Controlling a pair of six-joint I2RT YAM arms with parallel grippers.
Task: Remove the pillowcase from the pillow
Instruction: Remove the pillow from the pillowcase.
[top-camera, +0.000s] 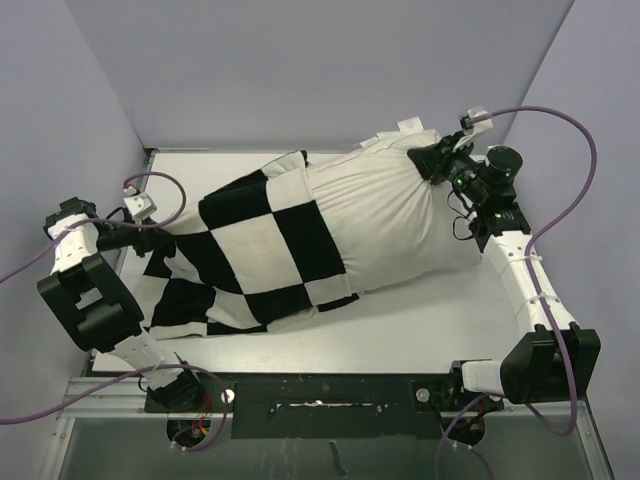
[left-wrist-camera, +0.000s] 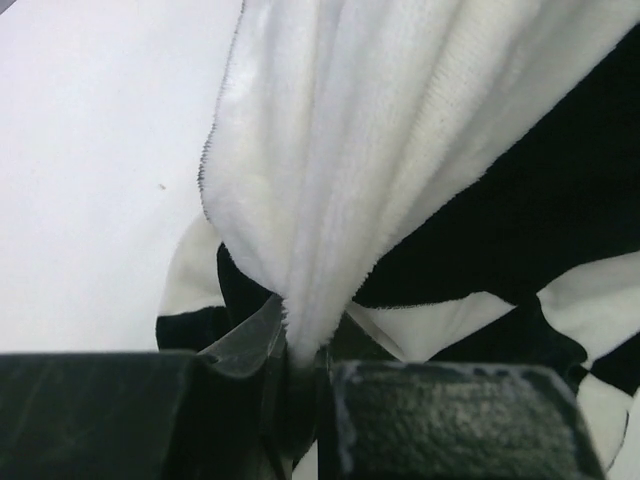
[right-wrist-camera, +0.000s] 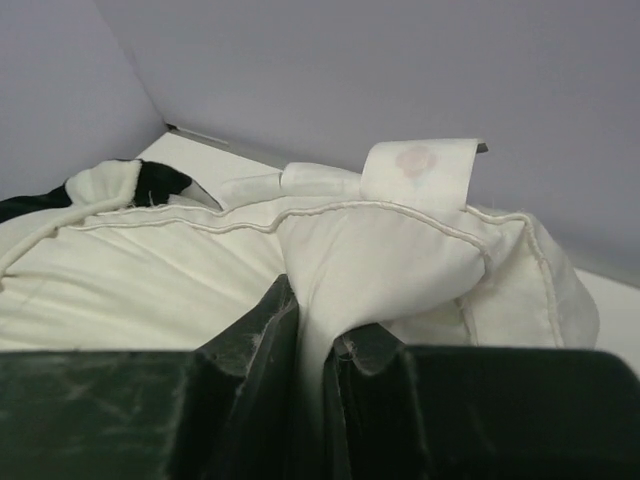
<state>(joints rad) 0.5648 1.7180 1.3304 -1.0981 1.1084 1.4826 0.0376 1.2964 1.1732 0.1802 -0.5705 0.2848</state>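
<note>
left end effector (left-wrist-camera: 303, 362) pinching plush checkered pillowcase (left-wrist-camera: 340, 150)

Flat white matte tabletop (top-camera: 420, 325): rectangular, showing along the near and right sides, and as a plain white field in the left wrist view (left-wrist-camera: 90, 200).

Pale lavender panel walls (top-camera: 300, 70): three, closing the far, left and right sides.

Thin dark trim strip (right-wrist-camera: 205, 137): lies where wall meets tabletop.

Long black metal mounting bar (top-camera: 330, 392): runs along the tabletop's near edge.

Dull grey surface (top-camera: 350, 455): lies below the bar.
</note>
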